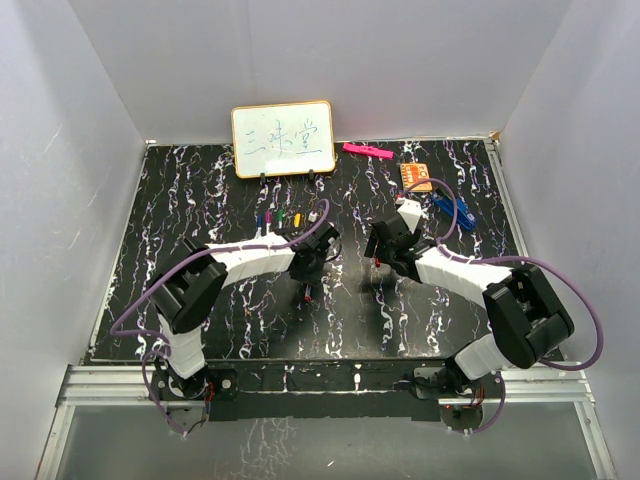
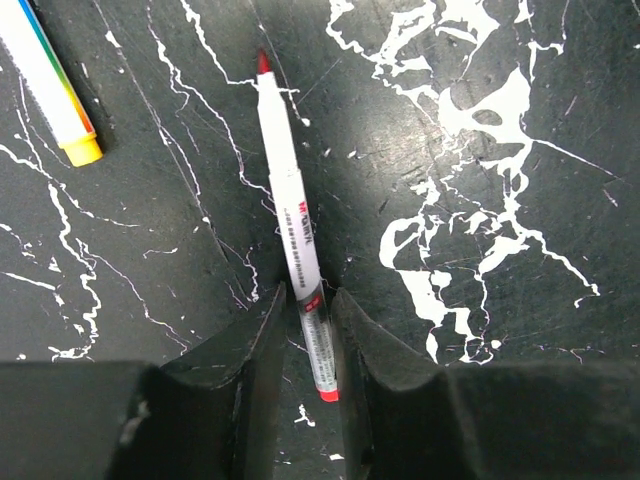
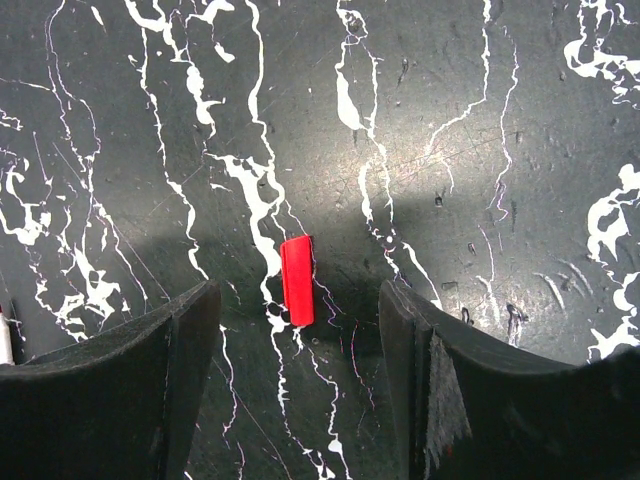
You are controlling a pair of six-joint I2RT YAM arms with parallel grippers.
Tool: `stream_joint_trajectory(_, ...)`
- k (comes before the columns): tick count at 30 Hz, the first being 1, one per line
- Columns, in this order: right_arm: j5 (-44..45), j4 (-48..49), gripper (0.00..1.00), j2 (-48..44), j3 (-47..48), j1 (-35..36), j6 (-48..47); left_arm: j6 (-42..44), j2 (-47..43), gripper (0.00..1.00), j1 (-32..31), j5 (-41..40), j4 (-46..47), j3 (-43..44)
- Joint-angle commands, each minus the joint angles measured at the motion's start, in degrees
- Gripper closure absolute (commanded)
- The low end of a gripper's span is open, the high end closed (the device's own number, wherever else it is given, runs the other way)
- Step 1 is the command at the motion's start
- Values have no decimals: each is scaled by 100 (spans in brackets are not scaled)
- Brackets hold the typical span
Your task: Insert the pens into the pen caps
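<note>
A white pen with a red tip lies on the black marbled table, its rear end between the fingers of my left gripper. The jaws stand narrowly apart around it. The right finger touches the pen and a thin gap shows on the left side. A red pen cap lies flat on the table between the wide-open jaws of my right gripper, touching neither finger. In the top view the left gripper and the right gripper are both low near the table's middle.
A second white pen with a yellow end lies at the upper left of the left wrist view. A row of coloured caps and pens sits below a whiteboard. A pink bar, an orange object and a blue clip lie at the back right.
</note>
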Motion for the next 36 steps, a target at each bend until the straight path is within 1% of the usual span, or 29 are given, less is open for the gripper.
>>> stream_joint_trajectory(1, 58, 158, 39, -83, 277, -16, 10, 175, 687, 79, -20, 306, -546, -161)
stream_joint_trajectory(4, 79, 165, 39, -129, 288, -15, 10, 283, 996, 86, -20, 446, -729, 40)
stream_joint_trajectory(7, 97, 158, 39, -133, 288, -18, -6, 331, 1166, 99, -20, 709, -664, 48)
stream_joint_trajectory(8, 104, 153, 39, -128, 286, -20, -27, 334, 1183, 100, -16, 784, -633, 33)
stream_joint_trajectory(12, 47, 122, 39, -70, 262, -15, -65, 356, 1189, 100, -20, 848, -597, -15)
stream_joint_trajectory(14, -8, 115, 42, 1, 254, -15, -90, 404, 1145, 100, -20, 816, -624, -34)
stream_joint_trajectory(17, -66, 76, 50, 186, 265, -15, -106, 483, 999, 100, -20, 714, -630, -49)
stream_joint_trajectory(20, -144, 60, 55, 348, 295, -16, -119, 538, 798, 100, -19, 673, -606, -68)
stream_joint_trajectory(25, -101, 110, 55, 423, 327, -15, -148, 638, 310, 100, -20, 834, -458, -136)
stream_joint_trajectory(29, -61, 122, 55, 516, 416, -15, -224, 702, -51, 100, -20, 832, -513, -127)
stream_joint_trajectory(34, -96, 114, 56, 689, 513, -16, -245, 755, -344, 100, -15, 791, -567, -128)
stream_joint_trajectory(36, -132, 114, 58, 751, 525, -15, -241, 752, -466, 100, -22, 814, -508, -177)
